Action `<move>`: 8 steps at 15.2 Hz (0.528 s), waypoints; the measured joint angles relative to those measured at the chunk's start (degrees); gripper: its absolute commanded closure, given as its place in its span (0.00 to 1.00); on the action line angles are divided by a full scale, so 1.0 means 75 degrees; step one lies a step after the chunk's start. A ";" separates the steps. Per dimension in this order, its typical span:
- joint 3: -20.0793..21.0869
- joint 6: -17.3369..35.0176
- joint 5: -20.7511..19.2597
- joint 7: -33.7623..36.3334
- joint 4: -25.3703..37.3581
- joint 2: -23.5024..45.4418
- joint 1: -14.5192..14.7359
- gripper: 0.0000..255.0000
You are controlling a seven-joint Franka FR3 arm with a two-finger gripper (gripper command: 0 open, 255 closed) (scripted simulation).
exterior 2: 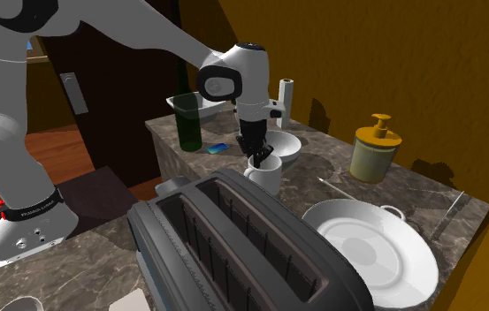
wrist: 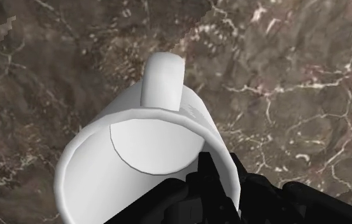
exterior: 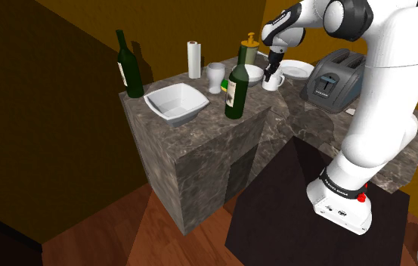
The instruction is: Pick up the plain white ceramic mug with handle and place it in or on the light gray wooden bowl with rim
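Observation:
A plain white mug with a handle stands on the dark marble counter, between a round white bowl and a toaster. My gripper comes down onto its rim from above. In the wrist view one black finger is inside the mug and the other is outside its wall, clasping the wall on the right side, about a quarter turn from the handle. The second exterior view shows the gripper at the mug, with the round bowl right behind it. The mug's base is still on the counter.
A dark green bottle stands close in front of the round bowl. A square white bowl, a second bottle, a paper roll and a white cup are further along. Toaster, handled plate and soap dispenser stand nearby.

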 measured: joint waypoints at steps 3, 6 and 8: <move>0.0000 -0.0001 0.0000 0.0000 0.0000 0.0000 0.0000 1.00; -0.0006 -0.0037 -0.0013 0.0012 0.0023 -0.0014 0.0004 1.00; -0.0032 -0.0174 -0.0071 0.0054 0.0085 -0.0097 0.0023 1.00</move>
